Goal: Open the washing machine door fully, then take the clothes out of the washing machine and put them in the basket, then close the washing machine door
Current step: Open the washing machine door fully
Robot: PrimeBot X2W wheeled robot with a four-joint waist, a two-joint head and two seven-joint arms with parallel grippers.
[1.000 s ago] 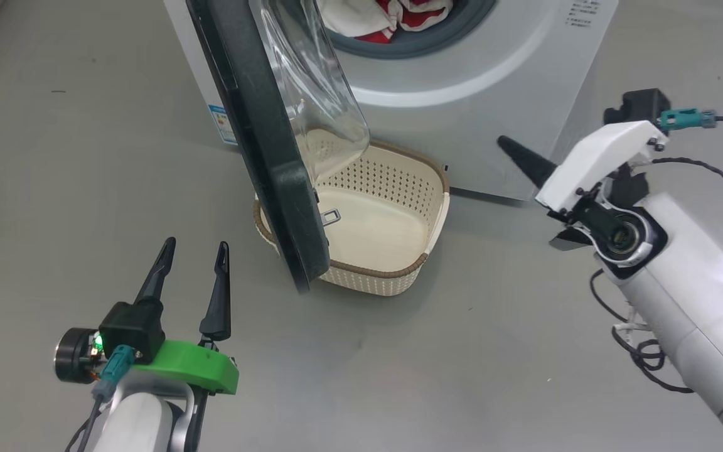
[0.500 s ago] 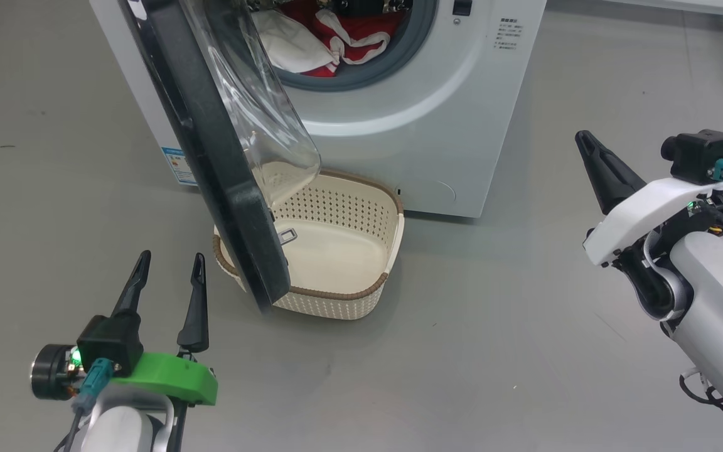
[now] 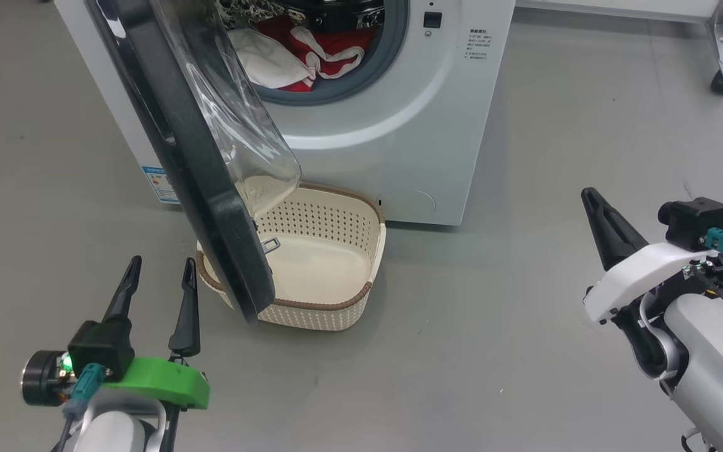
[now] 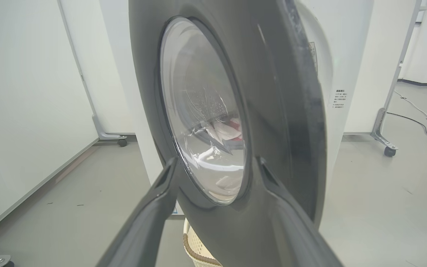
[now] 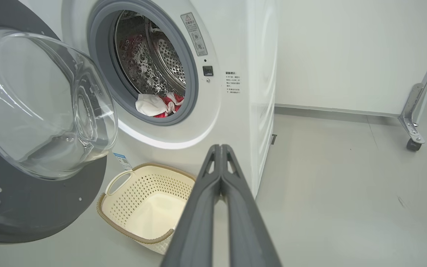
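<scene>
As my head camera has tilted up, the clothes (image 3: 311,50) show more fully inside the washing machine (image 3: 399,144), whose door (image 3: 211,207) hangs part-open over the basket (image 3: 311,306); my left hand (image 3: 162,260) sits open near it, right hand (image 3: 589,194) closed and empty, so widening comes first
</scene>
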